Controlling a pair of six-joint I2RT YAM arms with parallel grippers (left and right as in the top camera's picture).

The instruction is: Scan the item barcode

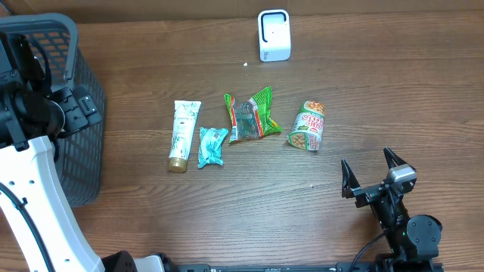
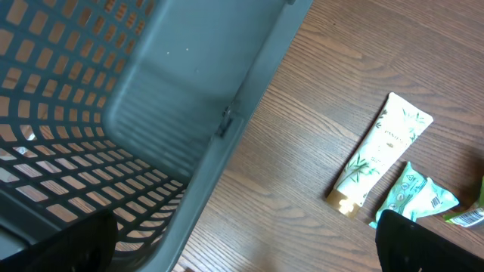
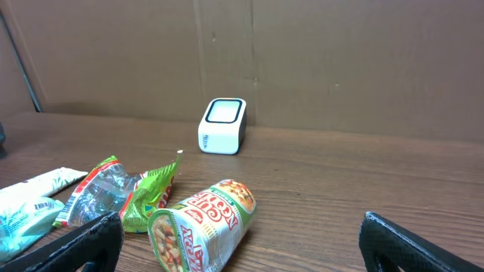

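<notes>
A: Nearest, the right gripper [image 1: 366, 160] at the near edge, jaws wide, empty; open table [image 1: 249, 219] leftward.
B: Items?
A: The noodle cup [image 1: 308, 127] just beyond; green packet [image 1: 252, 115], teal packet [image 1: 212, 146], tube [image 1: 182, 136] in a row mid-table. The scanner [image 1: 274, 35] stands at the far edge.
B: And the left gripper [image 2: 249, 253]?
A: Wide too, over the basket [image 1: 83, 151] rim, far left

The left arm [image 1: 34, 189] is white with black joints and a black cable; the right gripper [image 1: 365, 156] has black pointed fingers [image 1: 347, 181].
</notes>
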